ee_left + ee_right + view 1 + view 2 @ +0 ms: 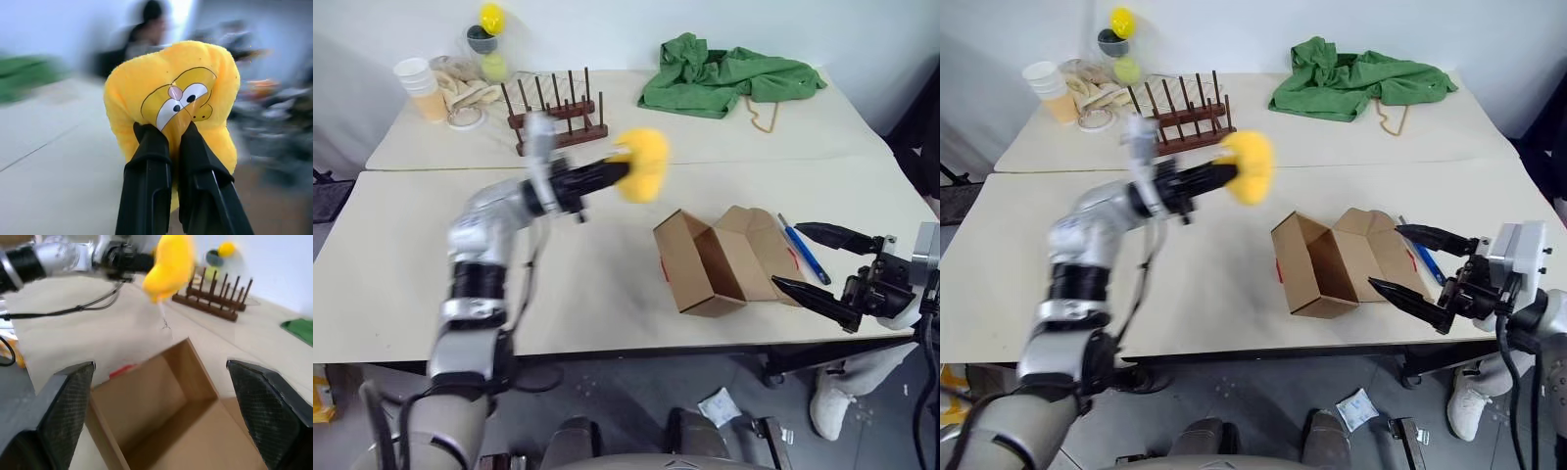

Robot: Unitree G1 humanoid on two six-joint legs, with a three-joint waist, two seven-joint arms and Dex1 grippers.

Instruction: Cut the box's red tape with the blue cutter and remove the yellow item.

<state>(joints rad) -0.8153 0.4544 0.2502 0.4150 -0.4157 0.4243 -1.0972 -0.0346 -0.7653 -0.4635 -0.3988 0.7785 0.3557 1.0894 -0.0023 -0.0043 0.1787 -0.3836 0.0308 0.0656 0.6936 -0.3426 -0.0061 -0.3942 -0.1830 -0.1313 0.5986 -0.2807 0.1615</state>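
Now our left gripper (625,171) is clamped on the yellow item (643,164), holding it in the air above the table (401,255), well apart from the box (720,259). Our right gripper (811,262) hangs just beside the open box with fingers spread wide, empty. The blue cutter (802,249) lies on the table between those fingers and the box. Red tape (665,268) shows on the box's far side from the right gripper.

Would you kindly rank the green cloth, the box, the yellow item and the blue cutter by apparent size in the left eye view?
1. green cloth
2. box, nearly as large; it lies nearer the camera, so this order is unsure
3. yellow item, blurred
4. blue cutter, thin
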